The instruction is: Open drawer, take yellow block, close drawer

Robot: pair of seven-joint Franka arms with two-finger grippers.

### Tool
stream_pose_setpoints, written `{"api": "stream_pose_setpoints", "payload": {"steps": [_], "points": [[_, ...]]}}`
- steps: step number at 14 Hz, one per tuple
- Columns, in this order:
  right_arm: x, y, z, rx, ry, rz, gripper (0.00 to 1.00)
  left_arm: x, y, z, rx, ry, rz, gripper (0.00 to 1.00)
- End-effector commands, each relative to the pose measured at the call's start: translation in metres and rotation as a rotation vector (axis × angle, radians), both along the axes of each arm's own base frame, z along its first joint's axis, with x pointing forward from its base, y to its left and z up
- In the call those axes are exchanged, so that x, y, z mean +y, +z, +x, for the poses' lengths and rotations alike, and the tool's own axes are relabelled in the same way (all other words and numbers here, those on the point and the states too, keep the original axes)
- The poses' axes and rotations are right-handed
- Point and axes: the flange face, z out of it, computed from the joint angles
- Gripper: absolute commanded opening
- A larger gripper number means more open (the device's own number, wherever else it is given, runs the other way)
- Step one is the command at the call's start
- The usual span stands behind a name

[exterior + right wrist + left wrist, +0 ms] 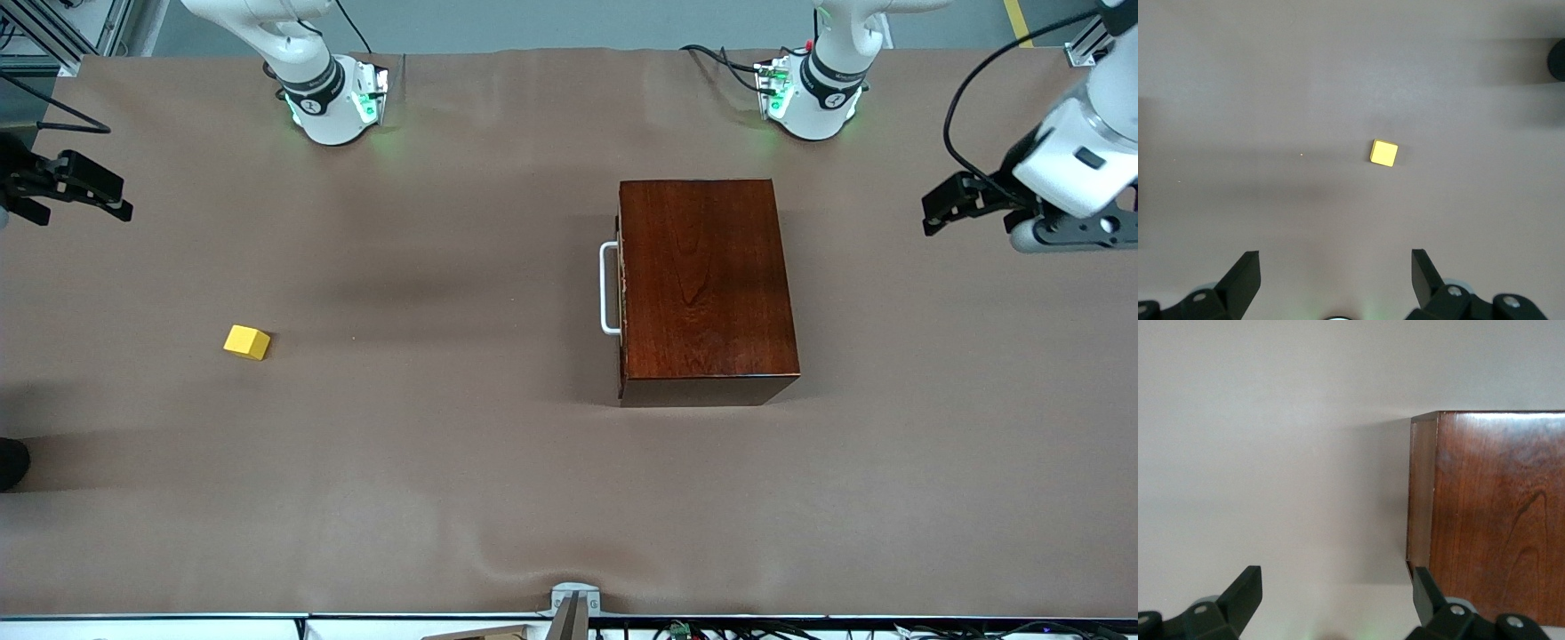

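The drawer [621, 286] is shut in the box [707, 289], its handle [609, 288] facing the right arm's end. The block [246, 342] lies out on the table [462, 480] — nearest the right gripper [84, 188]. Both it and the left gripper [951, 203] hover spread, empty.

Bright, even light; soft shadows, sharp focus.

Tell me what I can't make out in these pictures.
- Inside of the drawer: it sits shut in the wooden box, so the front view shows only its handle.
- Right gripper: its arm is cut off by the front view's edge.
- Left gripper: left wrist view shows only fingertips.
- Yellow block: resting face hidden.
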Motion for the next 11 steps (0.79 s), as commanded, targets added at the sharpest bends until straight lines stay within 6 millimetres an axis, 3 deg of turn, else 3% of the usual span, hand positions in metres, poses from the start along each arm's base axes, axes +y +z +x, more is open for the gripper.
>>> {"api": "stream_pose_setpoints", "payload": {"steps": [1, 5, 11], "points": [[-0.002, 0.002, -0.005, -0.008, -0.007, -0.007, 1.00, 0.007, 0.005, -0.018, -0.030, -0.045, 0.024, 1.00], [-0.005, 0.002, -0.005, -0.008, -0.013, -0.005, 1.00, 0.011, 0.021, -0.012, -0.055, -0.038, 0.013, 1.00], [-0.005, 0.001, -0.005, -0.006, -0.015, -0.006, 1.00, 0.012, 0.023, -0.010, -0.033, -0.036, 0.010, 1.00]]}}
